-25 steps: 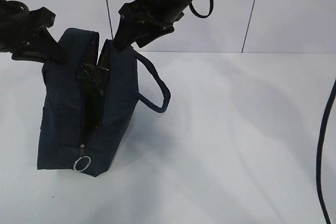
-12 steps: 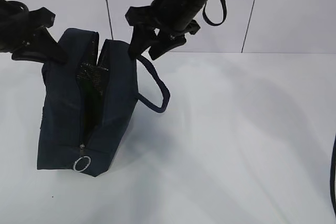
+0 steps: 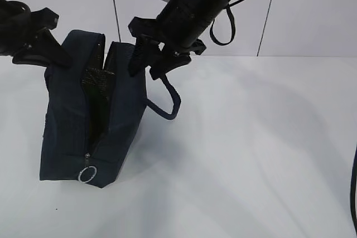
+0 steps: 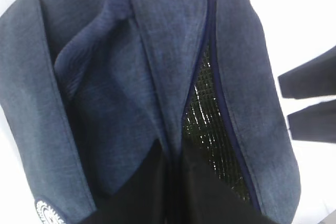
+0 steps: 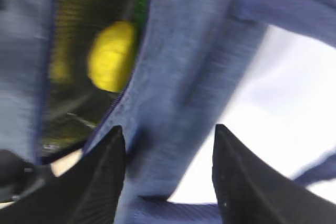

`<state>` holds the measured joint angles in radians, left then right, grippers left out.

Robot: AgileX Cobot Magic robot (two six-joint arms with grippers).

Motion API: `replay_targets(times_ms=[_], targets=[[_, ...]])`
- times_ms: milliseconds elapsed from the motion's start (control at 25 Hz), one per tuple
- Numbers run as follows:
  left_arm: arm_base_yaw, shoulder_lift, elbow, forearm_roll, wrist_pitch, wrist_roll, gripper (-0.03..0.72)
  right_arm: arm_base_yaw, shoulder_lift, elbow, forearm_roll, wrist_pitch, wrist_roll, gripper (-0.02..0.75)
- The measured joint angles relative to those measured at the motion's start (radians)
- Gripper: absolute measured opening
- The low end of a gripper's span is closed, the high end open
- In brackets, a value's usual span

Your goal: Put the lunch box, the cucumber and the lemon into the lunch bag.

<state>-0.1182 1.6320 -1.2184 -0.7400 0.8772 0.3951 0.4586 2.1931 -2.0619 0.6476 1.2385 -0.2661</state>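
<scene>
- Lunch bag (image 3: 92, 121) stands on the white table (image 3: 251, 154), zipper open along the top, metal ring pull (image 3: 87, 174) down at the near end.
- Lemon (image 5: 111, 55) is already inside: the right wrist view shows it yellow against the shiny lining, through the opening.
- A strip of green sits just above the lemon in that view. Could be the cucumber or the box lid; too blurred to call.
- Lunch box and cucumber aren't on the table anywhere in the exterior view. My read is they're in the bag too, but the pictures don't confirm it.
- Right gripper (image 3: 150, 65) is at the bag's right top edge, near the loop handle (image 3: 167, 101). Jaws spread and empty; in its wrist view the bag's right wall lies between the two fingers (image 5: 94, 182), not pinched.
- Left gripper (image 3: 53, 55) is at the bag's upper left corner. In its wrist view the jaws are closed, pinching a fold of the bag fabric at the opening.
- Judgement: loading looks done or nearly done; what's left is closing the right gripper on the bag's right wall, then letting go.
- Writing: small white round mark (image 4: 48, 212) on the bag at the bottom edge of the left wrist view; not readable. No other labels seen.
</scene>
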Motion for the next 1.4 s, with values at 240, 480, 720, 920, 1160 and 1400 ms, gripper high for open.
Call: replay_targets(times_ms=[240, 480, 720, 920, 1160, 1400], targets=[[0.0, 0.0, 0.0, 0.0, 0.0, 0.0, 0.008, 0.0, 0.001, 0.082, 0.035, -0.018, -0.018, 0.421], [0.0, 0.0, 0.0, 0.002, 0.0, 0.007, 0.008, 0.0, 0.001, 0.09, 0.132, -0.039, -0.077, 0.421], [0.0, 0.0, 0.0, 0.002, 0.002, 0.007, 0.008, 0.0, 0.001, 0.09, 0.112, -0.044, -0.088, 0.239], [0.0, 0.0, 0.0, 0.002, 0.003, 0.007, 0.008, 0.0, 0.001, 0.09, 0.071, -0.055, -0.172, 0.03], [0.0, 0.0, 0.0, 0.0, 0.013, 0.007, 0.008, 0.0, -0.003, 0.09, 0.051, -0.057, -0.188, 0.02], [0.0, 0.0, 0.0, -0.066, 0.045, 0.075, 0.008, 0.0, -0.053, 0.092, 0.01, -0.047, -0.188, 0.02]])
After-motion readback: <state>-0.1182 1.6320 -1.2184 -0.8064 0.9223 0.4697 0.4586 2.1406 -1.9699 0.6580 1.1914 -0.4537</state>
